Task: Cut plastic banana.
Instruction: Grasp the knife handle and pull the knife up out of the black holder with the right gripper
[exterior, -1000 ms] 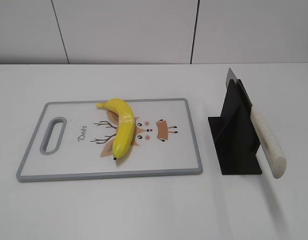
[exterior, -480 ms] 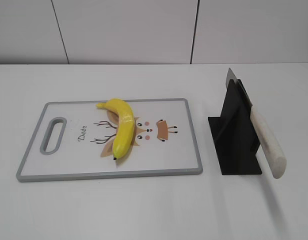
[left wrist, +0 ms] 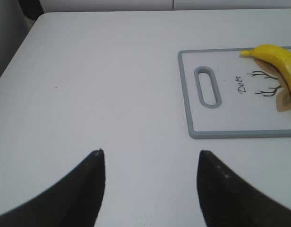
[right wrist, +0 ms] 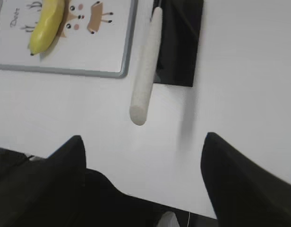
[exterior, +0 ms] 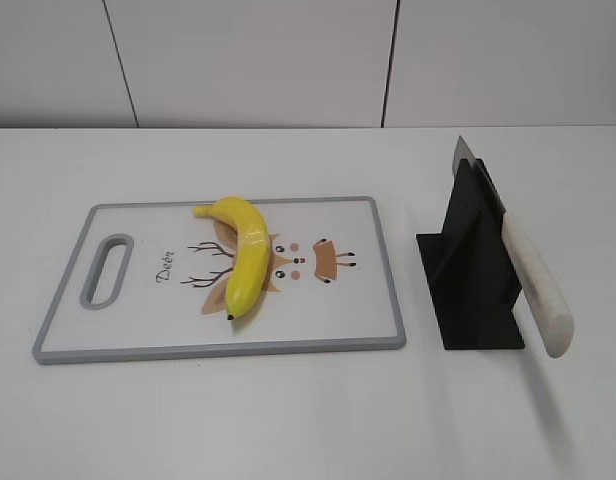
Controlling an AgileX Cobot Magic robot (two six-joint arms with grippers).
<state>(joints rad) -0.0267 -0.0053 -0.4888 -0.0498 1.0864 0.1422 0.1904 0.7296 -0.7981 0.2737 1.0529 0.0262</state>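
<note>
I had the plastic banana [exterior: 244,262] lying across the deer print on the cutting board [exterior: 388,290], untouched and whole. The knife [exterior: 533,280] sat in its black stand [exterior: 470,270] just right of the board, its pale handle sticking out toward me. My left pincer [left wrist: 148,177] hovered wide open over bare tabletop [left wrist: 98,94]; my right pincer [right wrist: 143,175] gaped empty near the handle. I judged the slanted, smooth handle the risk: an off-centre grab could twist the blade or tip the stand.
</note>
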